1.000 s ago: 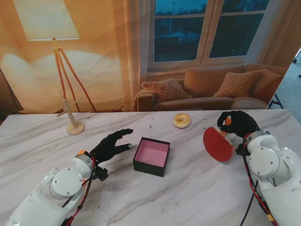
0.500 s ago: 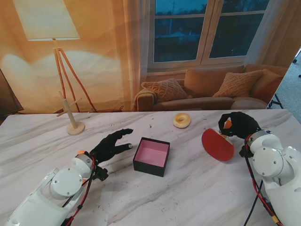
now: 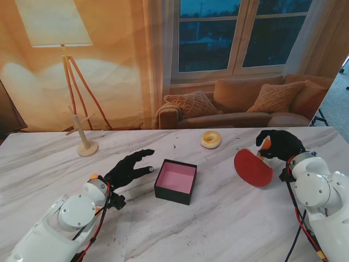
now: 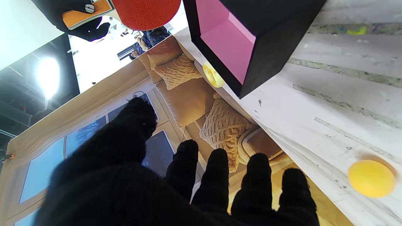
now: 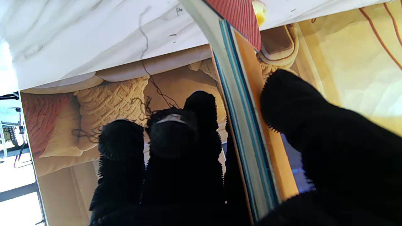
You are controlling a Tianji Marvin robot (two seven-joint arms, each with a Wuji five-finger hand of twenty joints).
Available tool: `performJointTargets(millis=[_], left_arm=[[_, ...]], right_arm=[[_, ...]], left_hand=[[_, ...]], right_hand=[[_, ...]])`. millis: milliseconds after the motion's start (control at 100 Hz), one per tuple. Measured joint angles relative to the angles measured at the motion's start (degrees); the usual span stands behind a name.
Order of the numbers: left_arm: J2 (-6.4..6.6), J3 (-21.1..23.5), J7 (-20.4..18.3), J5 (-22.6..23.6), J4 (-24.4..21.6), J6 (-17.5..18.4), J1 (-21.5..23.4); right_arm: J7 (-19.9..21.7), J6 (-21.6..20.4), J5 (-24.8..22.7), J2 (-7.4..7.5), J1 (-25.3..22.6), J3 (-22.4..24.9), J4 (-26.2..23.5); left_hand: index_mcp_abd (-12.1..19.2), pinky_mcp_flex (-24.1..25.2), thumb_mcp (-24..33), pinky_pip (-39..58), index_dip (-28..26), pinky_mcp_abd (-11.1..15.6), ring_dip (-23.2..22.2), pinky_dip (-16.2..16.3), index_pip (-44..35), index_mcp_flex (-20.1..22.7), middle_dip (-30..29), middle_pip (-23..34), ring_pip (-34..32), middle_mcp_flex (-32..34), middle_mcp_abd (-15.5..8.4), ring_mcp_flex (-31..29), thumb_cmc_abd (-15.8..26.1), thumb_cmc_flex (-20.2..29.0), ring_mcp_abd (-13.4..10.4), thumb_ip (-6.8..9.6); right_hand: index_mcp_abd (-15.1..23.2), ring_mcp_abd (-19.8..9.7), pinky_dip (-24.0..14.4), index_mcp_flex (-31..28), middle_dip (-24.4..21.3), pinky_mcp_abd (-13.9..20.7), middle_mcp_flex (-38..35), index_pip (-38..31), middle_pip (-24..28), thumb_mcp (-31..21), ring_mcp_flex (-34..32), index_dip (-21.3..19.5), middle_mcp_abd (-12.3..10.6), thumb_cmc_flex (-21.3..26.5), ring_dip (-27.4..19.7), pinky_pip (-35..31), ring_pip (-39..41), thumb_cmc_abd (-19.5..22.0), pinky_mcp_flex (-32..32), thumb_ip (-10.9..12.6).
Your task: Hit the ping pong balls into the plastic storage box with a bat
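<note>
Stand view: right hand (image 3: 279,145) clenched on the bat (image 3: 253,167) handle, red blade at 3 o'clock of the storage box (image 3: 175,181). Left hand (image 3: 130,166) released, fingers spread, at the box's 9 o'clock. Ping pong ball (image 4: 371,178) showed only in the left wrist view — yellow, resting on the surface (image 3: 218,229) near the left hand. No legible writing.

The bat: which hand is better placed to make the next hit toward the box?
Right. The right hand already grips the bat on the box's right side. The left hand is open and holds nothing.
</note>
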State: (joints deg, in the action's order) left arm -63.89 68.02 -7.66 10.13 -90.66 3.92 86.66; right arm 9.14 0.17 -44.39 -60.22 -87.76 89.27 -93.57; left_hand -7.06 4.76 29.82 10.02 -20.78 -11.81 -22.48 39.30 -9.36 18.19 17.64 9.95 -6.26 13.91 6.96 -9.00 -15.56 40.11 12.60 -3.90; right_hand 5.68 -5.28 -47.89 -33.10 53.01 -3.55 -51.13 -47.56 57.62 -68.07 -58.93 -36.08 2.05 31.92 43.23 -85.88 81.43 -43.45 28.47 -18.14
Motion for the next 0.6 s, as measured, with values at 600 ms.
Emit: performJointTargets(millis=[600], left_arm=[[-0.01,-0.01,-0.07,-0.01,0.01,-0.08,-0.04]], right_arm=[[-0.50,2.75,7.64,-1.39,-2.60,0.67,-2.01]], left_hand=[[0.00,0.00,-0.01,0.00,0.00,-0.09,-0.02,0.00,0.00,0.01,0.00,0.00,0.00,0.00,0.00,0.00,0.01,0.00,0.01,0.00]], right_hand=[[-5.43,4.83,7.67,3.84,-15.46,-2.23,-0.83,2.56,-9.37,-1.76,-3.60,1.37,2.23,-0.04,-8.96,-2.04,-12.57,-3.18,4.41,1.88]])
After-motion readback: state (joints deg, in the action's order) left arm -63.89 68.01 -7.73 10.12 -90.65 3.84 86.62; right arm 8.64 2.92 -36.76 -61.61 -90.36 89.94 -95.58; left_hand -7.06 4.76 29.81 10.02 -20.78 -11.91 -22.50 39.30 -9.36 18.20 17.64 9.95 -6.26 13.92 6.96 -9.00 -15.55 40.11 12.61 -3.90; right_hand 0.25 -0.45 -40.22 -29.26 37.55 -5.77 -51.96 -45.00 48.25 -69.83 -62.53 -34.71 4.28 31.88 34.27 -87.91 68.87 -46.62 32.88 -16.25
